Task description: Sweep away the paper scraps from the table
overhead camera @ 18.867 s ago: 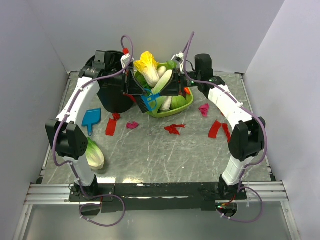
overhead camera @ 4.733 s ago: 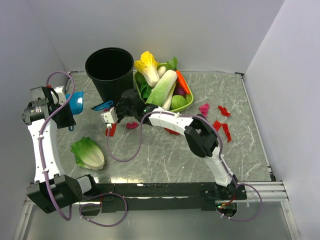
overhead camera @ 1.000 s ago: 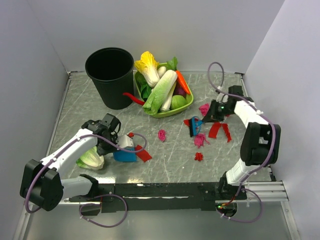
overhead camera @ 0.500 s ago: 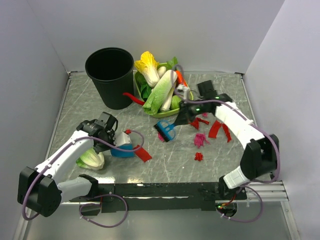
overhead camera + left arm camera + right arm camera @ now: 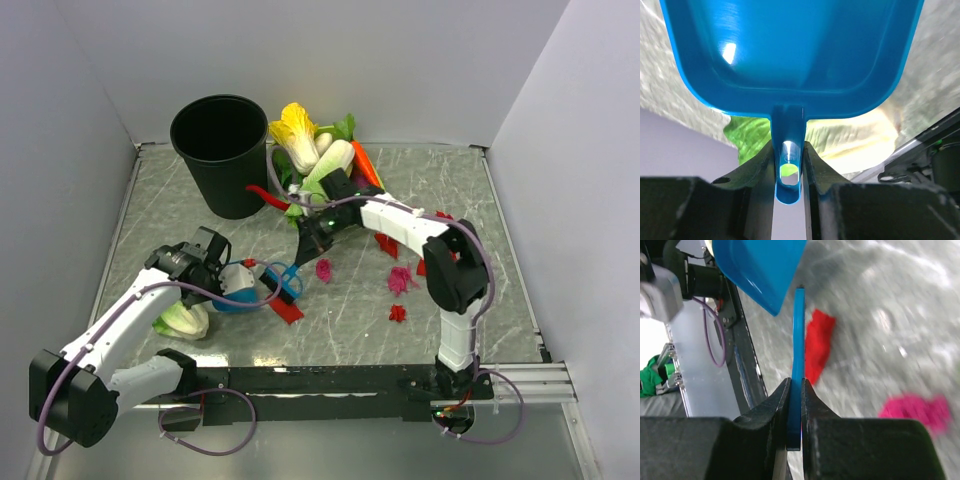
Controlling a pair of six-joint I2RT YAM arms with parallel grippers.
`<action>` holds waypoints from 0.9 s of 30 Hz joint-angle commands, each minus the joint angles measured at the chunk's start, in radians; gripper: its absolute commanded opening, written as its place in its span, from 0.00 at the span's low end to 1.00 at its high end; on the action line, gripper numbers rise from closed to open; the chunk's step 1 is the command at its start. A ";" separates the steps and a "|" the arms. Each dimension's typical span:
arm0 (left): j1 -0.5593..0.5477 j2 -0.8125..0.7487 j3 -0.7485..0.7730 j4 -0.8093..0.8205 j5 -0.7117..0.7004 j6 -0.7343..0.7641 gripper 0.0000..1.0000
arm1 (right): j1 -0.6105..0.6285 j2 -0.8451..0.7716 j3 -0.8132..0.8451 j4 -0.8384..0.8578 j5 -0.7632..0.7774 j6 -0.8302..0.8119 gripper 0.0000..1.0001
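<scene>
left end effector (image 5: 789,162) shut tight on the stub handle of a blue dustpan (image 5: 790,50), pan mouth pointing away from the wrist, low over the front-left of the tabletop (image 5: 480,190). pale green lettuce head (image 5: 180,318) just left of the pan, close to the left arm.

right end effector (image 5: 796,405) stretched across from the far side, fingers pinched flat on the thin blue handle of a small brush (image 5: 286,279). brush head just beside the dustpan's open edge; contact between the two not clear from any view.

red paper strip (image 5: 289,311) flat on the tabletop right by the brush and the pan's lip, outside the pan. magenta wad (image 5: 323,268) a little to the right of the brush, apart from it. pink wad (image 5: 400,278) and small red scrap (image 5: 398,313) farther right, well apart from the dustpan. more red scraps (image 5: 386,244) near the right forearm, partly hidden by it.

at the back, black bin (image 5: 222,150) standing upright, a heap of vegetables (image 5: 300,135) just beside it. glossy red chili (image 5: 265,193) between bin and heap, orange carrot (image 5: 366,166) on the heap's right flank.
</scene>
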State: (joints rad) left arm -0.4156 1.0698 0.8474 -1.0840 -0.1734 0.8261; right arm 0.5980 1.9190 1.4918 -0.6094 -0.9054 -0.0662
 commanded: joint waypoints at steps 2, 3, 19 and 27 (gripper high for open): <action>0.003 -0.025 -0.030 -0.008 -0.115 0.025 0.01 | 0.045 0.044 0.064 0.046 0.029 0.109 0.00; 0.003 -0.027 -0.025 -0.010 -0.113 0.027 0.01 | 0.046 0.046 0.056 0.046 0.046 0.118 0.00; -0.017 0.205 0.059 0.141 -0.002 0.128 0.01 | -0.119 -0.356 -0.249 -0.102 0.456 -0.125 0.00; -0.144 0.387 0.131 0.203 0.127 0.041 0.01 | -0.289 -0.607 -0.277 -0.184 0.349 -0.178 0.00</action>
State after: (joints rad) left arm -0.4965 1.4101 0.9363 -0.9325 -0.1478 0.9138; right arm 0.3611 1.4425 1.2190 -0.7551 -0.4976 -0.2134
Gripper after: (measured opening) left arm 0.275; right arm 0.160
